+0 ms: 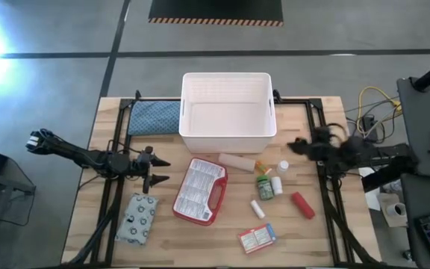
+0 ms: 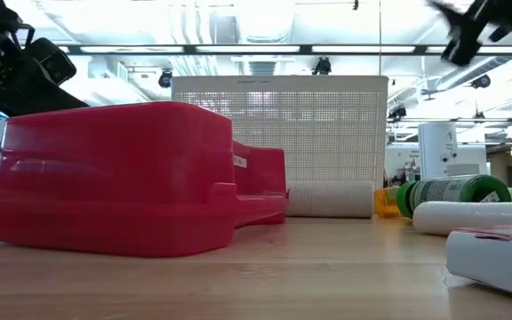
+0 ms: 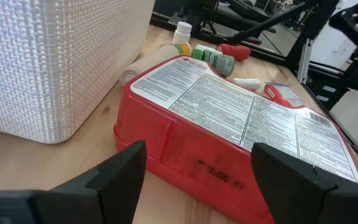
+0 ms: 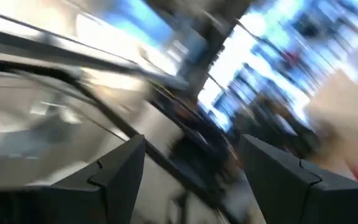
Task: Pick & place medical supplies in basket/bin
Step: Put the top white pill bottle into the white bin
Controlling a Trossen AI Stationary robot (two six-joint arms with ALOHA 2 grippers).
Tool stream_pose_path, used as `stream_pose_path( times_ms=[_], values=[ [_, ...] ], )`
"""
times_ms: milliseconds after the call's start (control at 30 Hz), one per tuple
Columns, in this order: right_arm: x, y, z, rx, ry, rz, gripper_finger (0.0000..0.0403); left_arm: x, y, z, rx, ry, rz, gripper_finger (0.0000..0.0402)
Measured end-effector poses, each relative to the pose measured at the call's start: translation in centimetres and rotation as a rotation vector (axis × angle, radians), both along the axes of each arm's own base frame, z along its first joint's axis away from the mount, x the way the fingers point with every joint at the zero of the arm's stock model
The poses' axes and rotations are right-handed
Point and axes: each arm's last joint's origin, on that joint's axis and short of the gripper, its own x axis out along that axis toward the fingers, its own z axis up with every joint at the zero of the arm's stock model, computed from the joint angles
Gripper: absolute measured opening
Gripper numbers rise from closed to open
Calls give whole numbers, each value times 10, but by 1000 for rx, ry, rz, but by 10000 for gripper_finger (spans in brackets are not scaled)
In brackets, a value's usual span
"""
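The red-edged case (image 1: pixel 200 190) lies flat at the table's middle, its printed label (image 3: pixel 241 102) facing up. My left gripper (image 1: pixel 163 170) is open just left of the case; in the left wrist view (image 3: pixel 194 180) the case's near end lies ahead of its spread fingers. My right gripper (image 1: pixel 294 146) is open and raised near the table's right edge, close to the white tub (image 1: pixel 228 112). The patterned pouch (image 1: pixel 137 218), red cylinder (image 1: pixel 301 204), green bottle (image 1: pixel 265 187), white tubes (image 1: pixel 258 208) and small box (image 1: pixel 257 238) lie on the wood.
A blue quilted pad (image 1: pixel 155 117) lies left of the tub. A beige roll (image 1: pixel 237 161) and a small white bottle (image 1: pixel 283 166) sit in front of the tub. Black frame rails run along both table sides. Bare wood shows near the table's near edge.
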Motion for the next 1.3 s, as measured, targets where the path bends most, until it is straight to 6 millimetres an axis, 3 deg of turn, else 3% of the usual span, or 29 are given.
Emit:
stream_pose_path(
  times_ms=[233, 433, 667, 767, 900, 1100, 1300],
  values=[
    [23, 6, -25, 166, 606, 155, 251, 0, 0, 0, 0, 0, 0, 269],
    [29, 9, -7, 148, 875, 212, 251, 0, 0, 0, 0, 0, 0, 269],
    [16, 7, 12, 95, 1322, 147, 251, 0, 0, 0, 0, 0, 0, 269],
    [18, 5, 15, 76, 1415, 37, 251, 0, 0, 0, 0, 0, 0, 269],
    [28, 3, 4, 110, 1495, -79, 251, 0, 0, 0, 0, 0, -1, 269],
    [41, 4, -25, 82, 1677, -129, 253, 0, 0, 0, 0, 0, 0, 269],
    [55, 4, -35, 24, 1713, -165, 280, 0, 0, 0, 0, 0, 0, 269]
  ],
)
